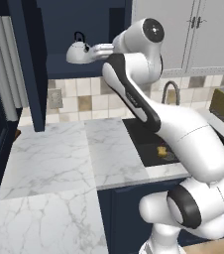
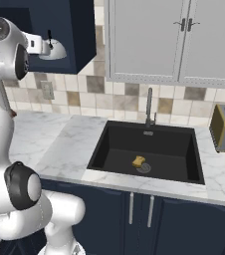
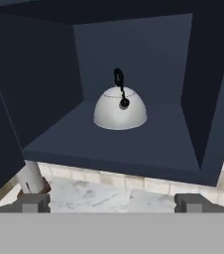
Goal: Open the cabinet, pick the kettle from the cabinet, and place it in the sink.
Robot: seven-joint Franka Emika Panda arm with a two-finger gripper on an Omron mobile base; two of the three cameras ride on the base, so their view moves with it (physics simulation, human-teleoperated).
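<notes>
Inside the open navy cabinet [image 3: 134, 49], the kettle [image 3: 120, 109] is sitting upright on the shelf floor, handle arching over its top. The gripper [image 3: 112, 202] is hovering level with the shelf edge in front of it, fingers [image 3: 32, 202] standing wide apart and touching nothing. Below to the right, the black sink [image 2: 194, 149] is holding a small yellow sponge [image 2: 139, 161].

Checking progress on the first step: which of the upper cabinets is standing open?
The dark navy cabinet, left of the sink: its door is swung aside and the kettle sits exposed inside. The light grey double-door cabinets are closed.
</notes>
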